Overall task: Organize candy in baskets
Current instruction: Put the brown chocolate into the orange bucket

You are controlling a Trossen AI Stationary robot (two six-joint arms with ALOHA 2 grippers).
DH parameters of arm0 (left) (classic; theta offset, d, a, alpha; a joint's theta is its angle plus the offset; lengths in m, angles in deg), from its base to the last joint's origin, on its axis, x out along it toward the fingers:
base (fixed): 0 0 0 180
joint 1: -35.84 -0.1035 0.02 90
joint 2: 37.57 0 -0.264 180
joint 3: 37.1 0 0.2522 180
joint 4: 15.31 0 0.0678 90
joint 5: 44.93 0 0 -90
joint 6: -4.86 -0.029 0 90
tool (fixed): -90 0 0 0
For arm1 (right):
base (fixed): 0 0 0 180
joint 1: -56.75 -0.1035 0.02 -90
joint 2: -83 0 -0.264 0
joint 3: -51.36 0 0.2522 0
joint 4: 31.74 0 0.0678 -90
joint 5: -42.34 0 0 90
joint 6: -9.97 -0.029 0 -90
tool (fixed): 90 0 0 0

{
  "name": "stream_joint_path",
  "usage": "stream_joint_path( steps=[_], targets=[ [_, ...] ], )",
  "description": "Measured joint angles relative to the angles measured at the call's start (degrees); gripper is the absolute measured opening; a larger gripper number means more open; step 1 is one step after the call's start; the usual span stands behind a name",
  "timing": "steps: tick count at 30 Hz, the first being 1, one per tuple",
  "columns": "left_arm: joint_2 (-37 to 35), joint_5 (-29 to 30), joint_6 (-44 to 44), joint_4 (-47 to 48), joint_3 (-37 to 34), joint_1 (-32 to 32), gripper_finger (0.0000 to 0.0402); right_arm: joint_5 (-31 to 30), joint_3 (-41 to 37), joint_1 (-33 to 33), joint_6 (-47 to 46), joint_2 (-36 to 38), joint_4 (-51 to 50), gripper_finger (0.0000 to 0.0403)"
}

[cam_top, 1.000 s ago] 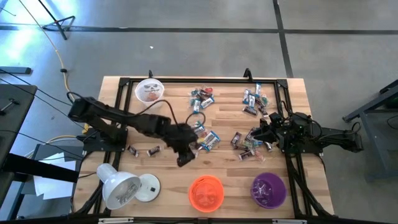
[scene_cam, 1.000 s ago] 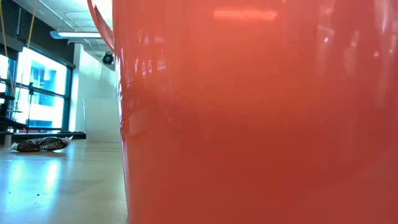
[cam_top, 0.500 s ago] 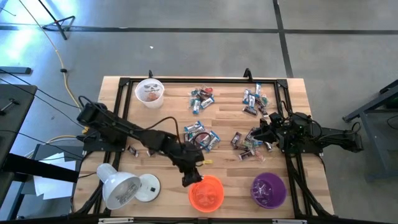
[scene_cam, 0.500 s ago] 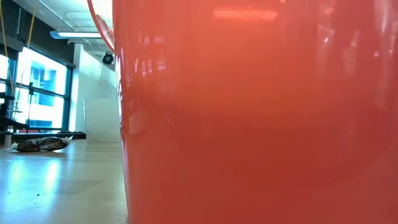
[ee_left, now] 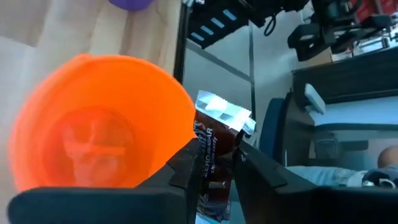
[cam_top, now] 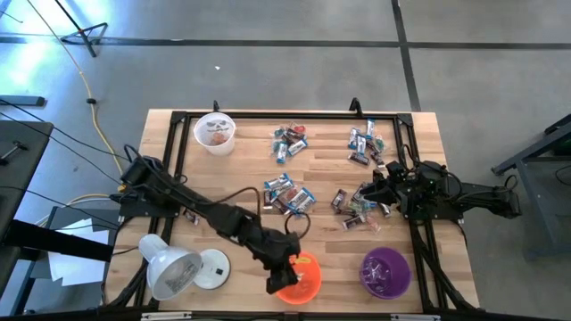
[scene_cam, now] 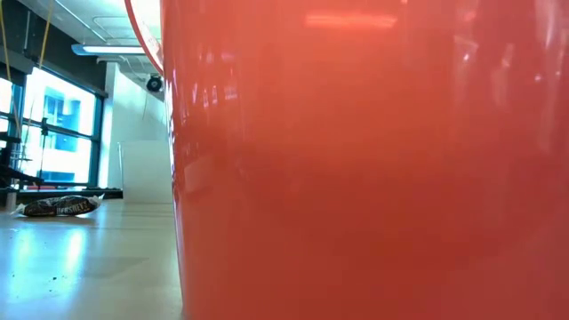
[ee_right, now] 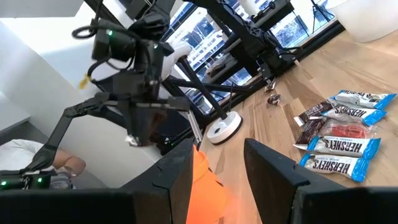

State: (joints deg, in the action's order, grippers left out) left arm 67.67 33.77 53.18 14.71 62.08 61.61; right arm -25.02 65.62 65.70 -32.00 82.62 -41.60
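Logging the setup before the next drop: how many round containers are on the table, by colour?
White round plastic bucket with a dark face print: 1
Bright orange round plastic bucket: 1, with the left claw holding a dark brown wrapped candy bar over it
Purple round plastic bucket: 1
Total: 3

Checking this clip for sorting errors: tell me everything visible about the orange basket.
The orange basket is a small round bucket of glossy bright orange plastic, upright near the table's front edge, left of the purple basket. Its floor shows a raised face-like pattern and no candy. The left gripper hangs at its rim, opening around a dark brown candy bar. In the low view its wall fills most of the picture.
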Motion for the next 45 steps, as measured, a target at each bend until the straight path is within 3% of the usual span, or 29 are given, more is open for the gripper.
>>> stream_joint_path(
  steps=[9, 14, 19, 26, 32, 37, 45],
  targets=[
    [1.7, 0.0, 1.1, 1.0, 2.2, -0.7, 0.0165, 0.0, 0.0, 0.0, 0.0, 0.0, 0.0, 0.0138],
    [1.7, 0.0, 1.1, 4.3, 2.2, -0.9, 0.0179, 0.0, 0.0, 0.0, 0.0, 0.0, 0.0, 0.0138],
    [-0.8, 1.3, 0.9, 17.9, 2.2, -1.0, 0.0179, 0.0, 0.0, 0.0, 0.0, 0.0, 0.0, 0.0138],
    [-7.4, 11.7, -0.5, 38.9, 2.2, -0.6, 0.0178, 0.0, 0.0, 0.0, 0.0, 0.0, 0.0, 0.0138],
    [-8.1, 18.6, -1.4, 55.3, 0.2, -0.8, 0.0178, 0.0, 0.0, 0.0, 0.0, 0.0, 0.0, 0.0138],
    [-8.0, 19.4, -1.0, 55.8, -8.2, -3.0, 0.0178, 0.0, 0.0, 0.0, 0.0, 0.0, 0.0, 0.0138],
    [-10.8, 16.9, -0.6, 46.7, -19.5, -7.8, 0.0180, 0.0, 0.0, 0.0, 0.0, 0.0, 0.0, 0.0138]
  ],
)
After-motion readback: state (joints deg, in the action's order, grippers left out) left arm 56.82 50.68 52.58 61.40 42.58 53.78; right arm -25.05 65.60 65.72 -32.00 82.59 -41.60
